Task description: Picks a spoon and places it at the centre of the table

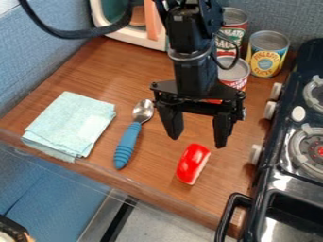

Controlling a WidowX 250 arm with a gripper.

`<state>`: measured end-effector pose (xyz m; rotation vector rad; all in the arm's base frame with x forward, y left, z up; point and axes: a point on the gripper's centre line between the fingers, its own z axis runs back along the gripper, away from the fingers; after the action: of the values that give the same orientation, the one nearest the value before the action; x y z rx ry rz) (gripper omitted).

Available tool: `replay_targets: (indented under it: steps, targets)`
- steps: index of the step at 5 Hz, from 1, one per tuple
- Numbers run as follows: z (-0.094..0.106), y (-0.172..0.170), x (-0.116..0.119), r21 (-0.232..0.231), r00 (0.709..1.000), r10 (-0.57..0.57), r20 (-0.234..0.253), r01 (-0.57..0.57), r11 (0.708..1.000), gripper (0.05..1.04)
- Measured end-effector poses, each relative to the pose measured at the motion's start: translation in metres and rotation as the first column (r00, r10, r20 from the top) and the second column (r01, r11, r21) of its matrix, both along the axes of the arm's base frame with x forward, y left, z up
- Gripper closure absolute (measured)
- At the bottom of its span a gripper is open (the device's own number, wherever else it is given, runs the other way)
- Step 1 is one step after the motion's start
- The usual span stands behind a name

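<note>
Fingers (223, 128) of the black two-finger gripper (197, 142) stand wide apart in the camera view, pointing down with nothing between them. They hang near the glossy red block with a pale side (192, 163), and not at the spoon.

The metal spoon with a ribbed blue handle (128, 141) lies flat on the brown wood-grain table (116, 68), between the folded pale-blue cloth (71, 124) and the red block, touching neither. Its bowl points towards the back, its handle towards the front edge.

As for progress, the spoon is out of the grasp, and it lies somewhat to the cloth's side of the table's middle. My judgement is that both the pick and the placing at the centre are left to do, though one view cannot rule out that the spoon has already been set down.
</note>
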<state>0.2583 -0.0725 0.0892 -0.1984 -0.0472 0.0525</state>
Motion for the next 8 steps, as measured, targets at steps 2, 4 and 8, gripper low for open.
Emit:
replay_targets:
  steps: [2,4,8]
  targets:
    - [-0.008,0.033,-0.001,0.030,0.999,0.026,-0.036,-0.025,0.999,0.085]
    - [-0.020,0.087,-0.009,0.103,0.999,0.047,0.015,-0.048,0.994,0.085]
    - [-0.083,0.103,-0.005,0.229,0.998,0.005,-0.065,0.010,0.973,0.334]
